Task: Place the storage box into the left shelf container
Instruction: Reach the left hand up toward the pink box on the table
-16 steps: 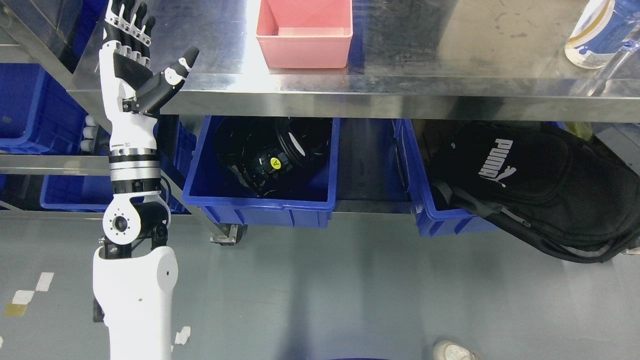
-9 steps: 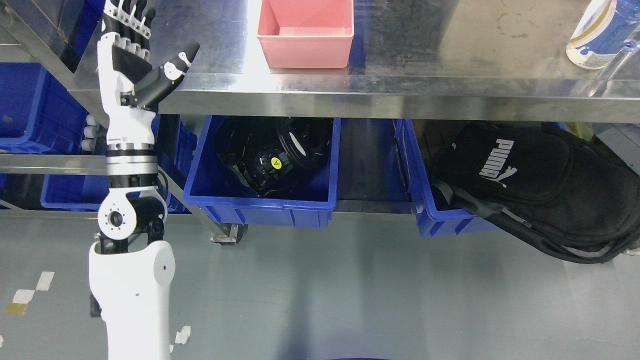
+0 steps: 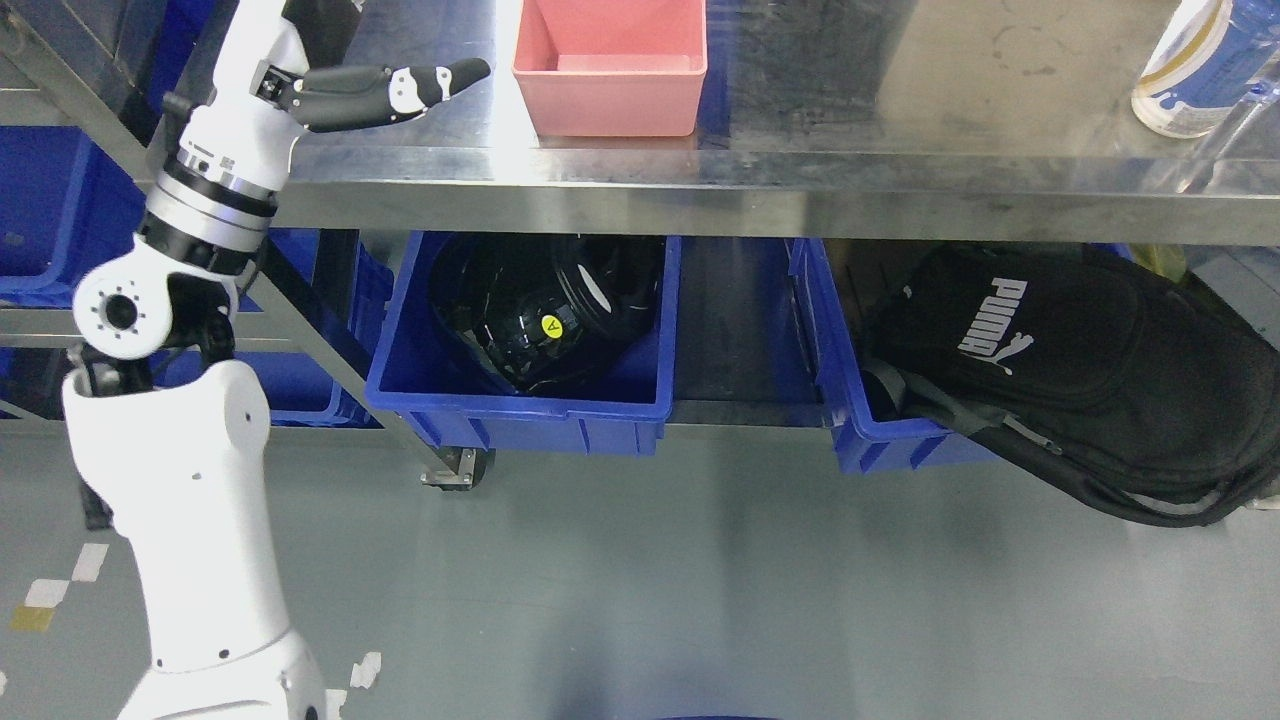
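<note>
At the far left of the head view, the left arm rises from the bottom edge and leans toward the steel shelf top [image 3: 900,110]. The left hand [image 3: 330,60] sits over the shelf's left end; its thumb [image 3: 420,82] juts out toward the right, while the fingers run off the top of the frame, so whether they are spread or curled cannot be told. Nothing shows in its grip. Behind and below the wrist, blue bins [image 3: 40,210] fill a neighbouring rack. Right of the thumb tip, apart from it, the pink storage box [image 3: 610,95] stands upright on the shelf top, open side up. Below and to the right of the hand, on the lower level, a blue shelf container [image 3: 520,405] holds a black object with a yellow sticker [image 3: 540,310]. Farther right, a second blue bin [image 3: 870,440] carries a black backpack [image 3: 1080,370] that spills over its edge. At the upper right corner, well away from the hand, a bottle [image 3: 1190,70] rests on the shelf top.
</note>
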